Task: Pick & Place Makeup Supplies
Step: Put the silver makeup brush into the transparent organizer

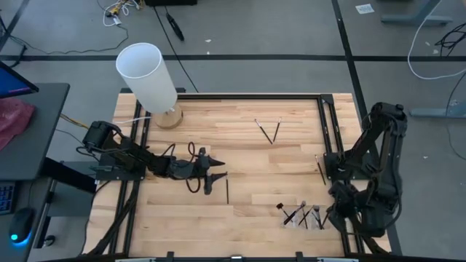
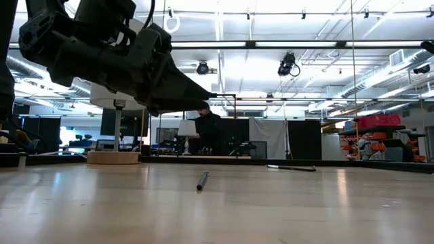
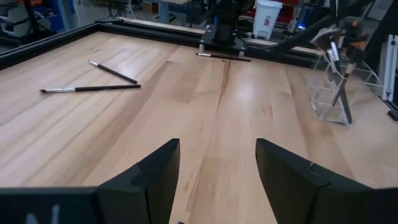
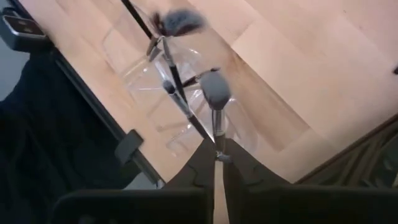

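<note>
My right gripper (image 4: 218,155) is shut and empty — over a clear plastic holder (image 4: 155,68) holding a grey-tipped makeup brush and other dark-handled brushes (image 4: 171,68).

No words, numbers, labels or signs can be read anywhere in these pictures; only a small pale mark shows on the dark left hand (image 3: 214,180) in its own wrist view, too cut off to make out.

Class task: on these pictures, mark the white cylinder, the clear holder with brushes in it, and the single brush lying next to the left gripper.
white cylinder (image 1: 149,75), high view, on its side wall.
clear holder (image 3: 328,93), left wrist view, on its transparent wall.
single brush (image 1: 227,191), high view, mid-handle.
</note>
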Controlling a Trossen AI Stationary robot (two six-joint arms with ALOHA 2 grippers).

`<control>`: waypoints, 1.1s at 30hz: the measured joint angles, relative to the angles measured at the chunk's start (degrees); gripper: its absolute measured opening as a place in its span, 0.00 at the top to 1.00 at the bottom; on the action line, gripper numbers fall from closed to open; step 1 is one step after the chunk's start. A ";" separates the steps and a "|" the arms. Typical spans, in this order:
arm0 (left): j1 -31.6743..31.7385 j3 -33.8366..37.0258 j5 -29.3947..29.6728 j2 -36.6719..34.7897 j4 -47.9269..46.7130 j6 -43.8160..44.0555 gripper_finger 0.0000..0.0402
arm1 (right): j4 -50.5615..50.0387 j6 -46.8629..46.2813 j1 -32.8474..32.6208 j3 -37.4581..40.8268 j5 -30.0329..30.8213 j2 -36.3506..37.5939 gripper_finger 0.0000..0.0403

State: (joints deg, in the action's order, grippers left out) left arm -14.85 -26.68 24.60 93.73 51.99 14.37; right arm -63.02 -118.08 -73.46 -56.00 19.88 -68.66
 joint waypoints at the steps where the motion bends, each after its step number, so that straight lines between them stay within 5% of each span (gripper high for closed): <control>1: 0.00 0.00 0.24 0.00 0.00 0.00 0.47 | 0.70 -0.01 0.16 0.64 0.01 0.00 0.98; 11: 0.00 0.00 0.87 0.00 0.09 0.02 0.47 | 3.31 1.20 4.14 5.28 -9.66 0.00 0.91; 19: 0.00 0.00 1.24 0.00 0.09 0.02 0.47 | 2.32 7.45 8.58 5.48 -9.84 0.08 0.83; 27: 0.00 0.00 1.24 0.00 0.11 0.04 0.47 | 3.34 15.25 13.00 5.48 -9.73 3.77 0.63; 33: 0.00 0.00 1.24 0.00 0.11 0.04 0.47 | 4.69 23.07 18.19 5.48 -4.93 7.95 0.55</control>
State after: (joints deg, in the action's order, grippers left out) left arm -14.85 -26.68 25.85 93.73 52.10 14.41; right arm -58.33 -95.01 -55.26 -50.52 14.95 -60.72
